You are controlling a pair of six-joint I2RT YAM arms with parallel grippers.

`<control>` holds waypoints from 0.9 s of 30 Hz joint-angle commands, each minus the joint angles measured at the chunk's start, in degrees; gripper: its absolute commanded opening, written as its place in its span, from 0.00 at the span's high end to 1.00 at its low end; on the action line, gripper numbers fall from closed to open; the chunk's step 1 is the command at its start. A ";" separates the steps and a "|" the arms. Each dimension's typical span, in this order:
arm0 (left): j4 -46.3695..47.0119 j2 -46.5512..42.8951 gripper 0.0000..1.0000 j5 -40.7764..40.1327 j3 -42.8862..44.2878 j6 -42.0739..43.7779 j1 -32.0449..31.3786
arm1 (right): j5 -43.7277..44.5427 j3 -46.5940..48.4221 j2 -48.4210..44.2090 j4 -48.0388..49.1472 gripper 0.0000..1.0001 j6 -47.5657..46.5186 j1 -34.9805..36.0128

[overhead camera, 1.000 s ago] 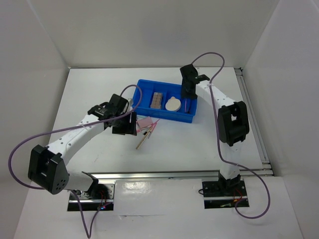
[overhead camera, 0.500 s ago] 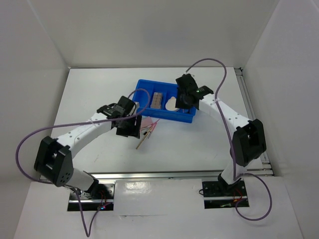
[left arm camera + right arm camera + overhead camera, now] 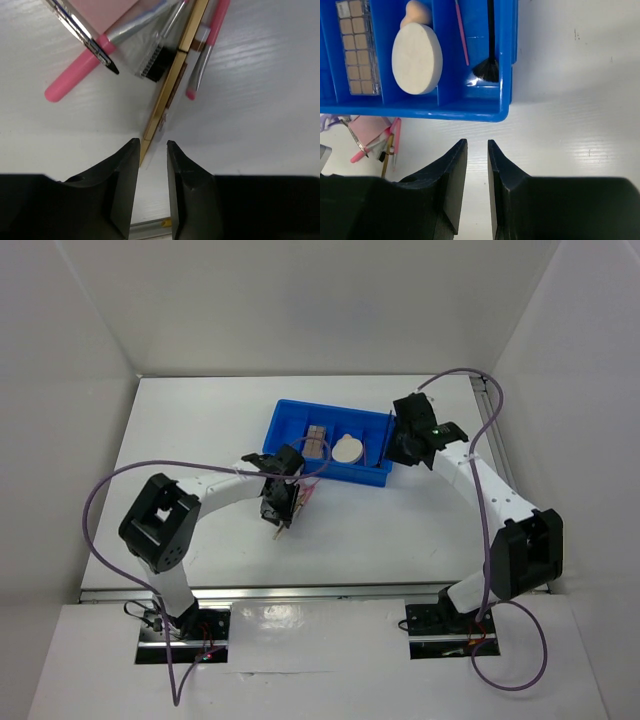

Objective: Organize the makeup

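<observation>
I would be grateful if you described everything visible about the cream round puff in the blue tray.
The cream round puff is a thick, matte, soft-looking disc with a flat, faintly textured face and a rounded rim. It lies face up, slightly tilted, in the blue divided tray, nearly filling the compartment between the palette and the black brush. A peach sponge pokes out from behind one edge. Nothing grips it.

The tray [image 3: 470, 111] is blue, the puff [image 3: 416, 58] cream, the palette [image 3: 359, 47] a brown-pink grid, the brush [image 3: 488, 69] black, the sticks [image 3: 75, 76] pink.
</observation>
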 commanded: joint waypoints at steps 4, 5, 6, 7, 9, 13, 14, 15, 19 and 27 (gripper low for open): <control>0.76 2.59 0.63 -3.95 4.23 0.46 -1.80 | -0.11 -2.15 -2.13 -1.01 0.70 -0.28 -0.87; 0.76 3.20 0.63 -3.95 4.75 0.47 -1.80 | -0.11 -2.15 -2.13 -1.01 0.70 -0.28 -0.87; 0.24 3.90 0.63 -3.95 5.45 0.47 -2.32 | -0.11 -2.15 -2.13 -1.01 0.70 -0.28 -0.87; 0.23 3.91 0.63 -3.95 5.46 0.47 -2.33 | -0.11 -2.15 -1.53 -1.01 0.70 -0.28 -0.87; 0.23 4.70 0.63 -3.95 5.98 0.47 -2.85 | -0.11 -1.63 -1.52 -1.01 0.70 -0.28 -0.87; 0.23 7.33 0.63 -3.33 7.21 0.99 -2.86 | -0.64 -1.01 -0.90 -1.01 0.70 -0.28 -1.40; 0.23 7.94 0.63 -3.33 7.21 0.99 -2.86 | -0.64 -1.01 -0.90 -1.01 0.70 -0.80 -1.40; 0.23 7.95 0.63 -2.81 7.74 0.99 -2.86 | -0.64 -1.01 -0.90 -1.01 0.70 -0.81 -1.40; 0.23 9.00 0.63 -2.28 7.74 0.99 -3.47 | -0.64 -1.63 -0.90 -1.01 0.70 -0.81 -1.93; -0.99 7.60 0.94 -1.23 6.60 1.52 -4.53 | -0.64 -2.15 -0.90 -1.01 0.70 -0.81 -1.93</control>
